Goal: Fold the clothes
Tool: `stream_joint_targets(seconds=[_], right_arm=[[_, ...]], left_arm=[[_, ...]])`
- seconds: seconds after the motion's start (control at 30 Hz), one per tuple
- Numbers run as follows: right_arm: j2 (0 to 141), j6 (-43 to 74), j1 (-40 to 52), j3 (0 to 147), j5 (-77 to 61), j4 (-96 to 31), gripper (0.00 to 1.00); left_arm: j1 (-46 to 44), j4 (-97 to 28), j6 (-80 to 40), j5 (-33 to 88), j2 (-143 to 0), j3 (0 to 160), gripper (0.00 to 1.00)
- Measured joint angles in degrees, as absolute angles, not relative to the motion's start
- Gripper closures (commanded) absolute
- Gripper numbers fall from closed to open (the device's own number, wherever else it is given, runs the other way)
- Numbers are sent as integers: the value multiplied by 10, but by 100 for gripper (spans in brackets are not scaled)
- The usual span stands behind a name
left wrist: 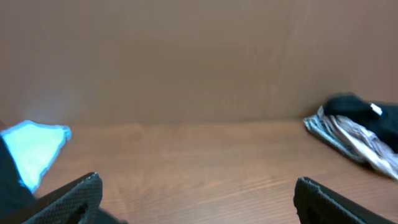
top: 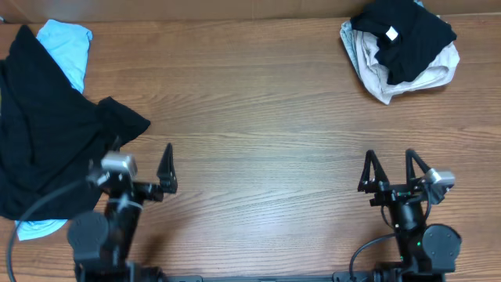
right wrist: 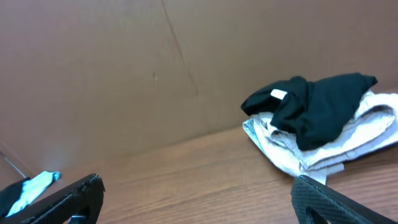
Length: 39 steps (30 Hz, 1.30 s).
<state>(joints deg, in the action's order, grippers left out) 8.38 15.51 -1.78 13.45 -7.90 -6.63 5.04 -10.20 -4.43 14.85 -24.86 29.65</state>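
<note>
Overhead, nothing looks folded yet: the black T-shirt [top: 47, 133] lies rumpled at the table's [top: 258, 102] left edge, partly over a light blue garment [top: 66, 43], with another heap [top: 399, 47] at the table's far right corner. Both the left gripper [top: 145, 164] and the right gripper [top: 389, 164] gape wide and empty at the table's near edge.

Readable text: none. White label [top: 391, 33] on black garment [top: 415, 39], top of pile [top: 376, 74], far right corner of tabletop [top: 258, 117]. Print too small and blurred to read in every view.
</note>
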Motion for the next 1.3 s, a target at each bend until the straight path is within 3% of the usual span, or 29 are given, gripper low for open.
stream_joint_targets(seconds=[0.23,0.5,0.7,1.0,1.3], right_arm=[[253,136,-18,295,-89,-170,0],[529,125,-18,587,-90,-390,0],[709,123,-18,769,-107,-487,0],[836,124,-18,791,-183,-472,0],[863,124,-18,791,-186,-510,0]], left_arm=[[50,-267,-26,185,-454,493,0],[50,-462,13,210,-680,709,0],[52,-530,63,211,-805,799,0],[54,-496,123,150,-894,805,0],[102,-474,121,32,-1013,813,2]])
